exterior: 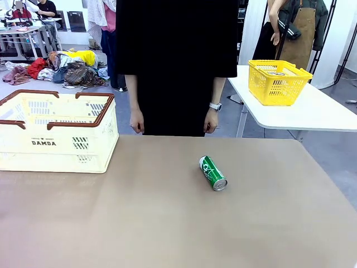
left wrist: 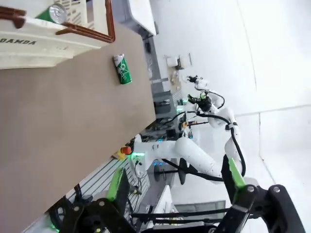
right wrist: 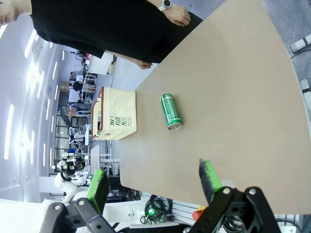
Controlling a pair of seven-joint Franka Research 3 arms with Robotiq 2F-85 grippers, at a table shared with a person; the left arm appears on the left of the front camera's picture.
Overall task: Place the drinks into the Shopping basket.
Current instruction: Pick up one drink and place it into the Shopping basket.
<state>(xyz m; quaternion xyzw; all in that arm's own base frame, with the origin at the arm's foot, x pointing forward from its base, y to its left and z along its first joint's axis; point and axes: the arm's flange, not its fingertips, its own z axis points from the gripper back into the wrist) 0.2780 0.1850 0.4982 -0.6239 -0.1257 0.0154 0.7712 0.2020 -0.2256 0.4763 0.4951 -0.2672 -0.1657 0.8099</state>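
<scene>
the left gripper (left wrist: 175,166) has its two fingers spread wide and holds nothing; it hangs by the near end of the table (exterior: 167,223), well apart from the things on it; the right gripper (right wrist: 153,166) is spread wide too, and it is empty; it looks along the table at the green can (right wrist: 170,111);

the green can lies on its side on the bare table top, a bit to the robot's right of the middle, silver top toward the robot; the shopping basket (exterior: 43,142) stands at the far left corner, well apart from the can; in the left wrist view another green can (left wrist: 55,13) seems to sit inside it; so i think the job is part done, and the step now is to go and get this can;

the right gripper looks better placed for it; it needs to come down over the can and close across its round body, since a can on its side may roll away; then it has to carry the can left and over the brown rim;

nothing lies between the can and the basket; a person (exterior: 175,56) stands at the far edge with hands (exterior: 211,121) hanging down, touching nothing; a yellow basket (exterior: 277,84) sits on a white table (exterior: 312,111) behind; a pile of clothes (exterior: 72,67) lies on the floor.
</scene>
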